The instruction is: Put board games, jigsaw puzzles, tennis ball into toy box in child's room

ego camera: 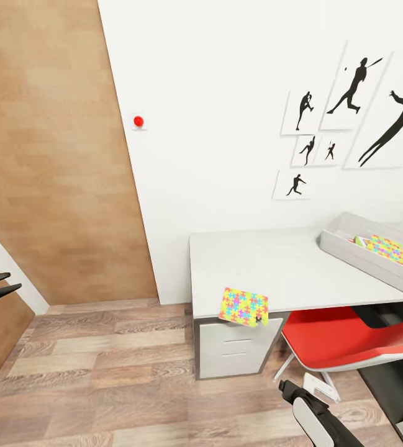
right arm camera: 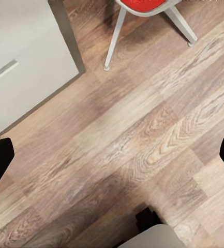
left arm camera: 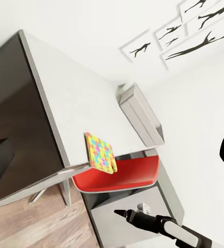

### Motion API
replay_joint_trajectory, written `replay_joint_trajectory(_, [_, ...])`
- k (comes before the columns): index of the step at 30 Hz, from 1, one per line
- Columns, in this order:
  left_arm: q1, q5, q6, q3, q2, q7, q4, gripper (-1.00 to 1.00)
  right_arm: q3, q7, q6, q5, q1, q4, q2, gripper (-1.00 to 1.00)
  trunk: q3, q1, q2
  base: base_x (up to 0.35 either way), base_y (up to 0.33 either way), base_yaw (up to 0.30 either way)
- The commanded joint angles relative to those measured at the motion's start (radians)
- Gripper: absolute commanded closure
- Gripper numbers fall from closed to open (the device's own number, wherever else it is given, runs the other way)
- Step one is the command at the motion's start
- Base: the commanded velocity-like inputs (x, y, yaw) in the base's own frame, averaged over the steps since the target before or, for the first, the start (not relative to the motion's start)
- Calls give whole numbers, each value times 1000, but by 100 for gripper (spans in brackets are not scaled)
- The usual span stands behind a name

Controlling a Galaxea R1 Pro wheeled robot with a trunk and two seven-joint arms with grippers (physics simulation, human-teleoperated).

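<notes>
Toy box (ego camera: 375, 257) sits on table (ego camera: 276, 261) (one puzzle inside); second jigsaw puzzle (ego camera: 244, 307) overhangs the table's front edge. Left gripper (ego camera: 1, 284): fingers apart. Right gripper (ego camera: 286, 388): fingers apart.

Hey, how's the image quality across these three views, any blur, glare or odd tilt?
Head view: evenly lit, sharp, no glare on the table. Left wrist view: heavily tilted, jigsaw puzzle slightly soft. Right wrist view: floor crisp, soft shadow beneath the red chair.
</notes>
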Motion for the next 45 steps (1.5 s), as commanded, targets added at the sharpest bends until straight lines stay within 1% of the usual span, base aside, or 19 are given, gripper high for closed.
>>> replay_joint_trajectory(1, [-1,0,11,-1,0,-4,0,-100,6,-8,4,-4,-1,-2,-1,-100,-2,1,-2,0,0,0])
replay_joint_trajectory(11, [-1,-1,11,0,0,-4,0,-100,6,-8,4,-3,-1,-2,-1,-100,1,1,-2,0,0,0])
replay_joint_trajectory(45, [-1,1,11,-1,0,-4,1,-100,6,-8,4,-3,-1,-2,0,-100,56,1,-2,-23,0,0])
